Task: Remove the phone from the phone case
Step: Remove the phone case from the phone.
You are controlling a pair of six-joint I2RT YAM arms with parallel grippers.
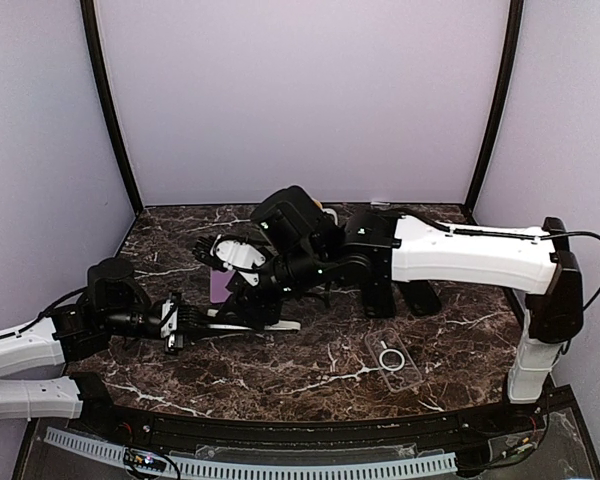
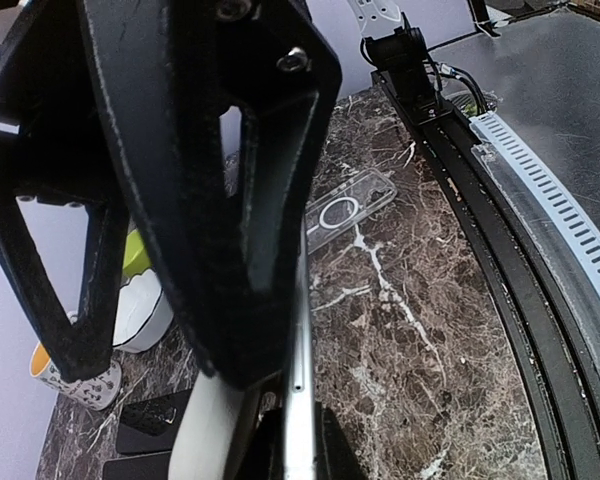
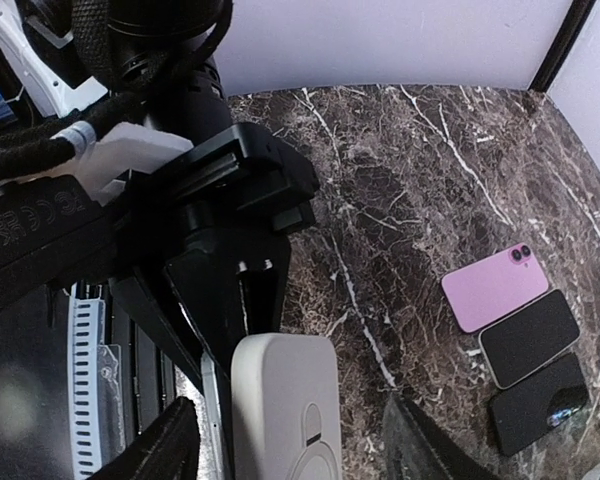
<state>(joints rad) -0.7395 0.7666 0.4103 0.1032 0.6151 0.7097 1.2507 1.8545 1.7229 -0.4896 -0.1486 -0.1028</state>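
A pink phone (image 3: 498, 287) and two dark phones (image 3: 531, 338) lie side by side, lower right of the right wrist view. A clear case (image 1: 393, 358) lies lower right in the top view.

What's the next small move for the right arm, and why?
Probably close the right gripper on the cream case: its open fingers straddle it, and the left gripper sits at the phone's silver edge, seemingly bracing it.

robot lab booth, plain lilac walls (image 1: 300, 90), dark marbled table (image 1: 310, 372)
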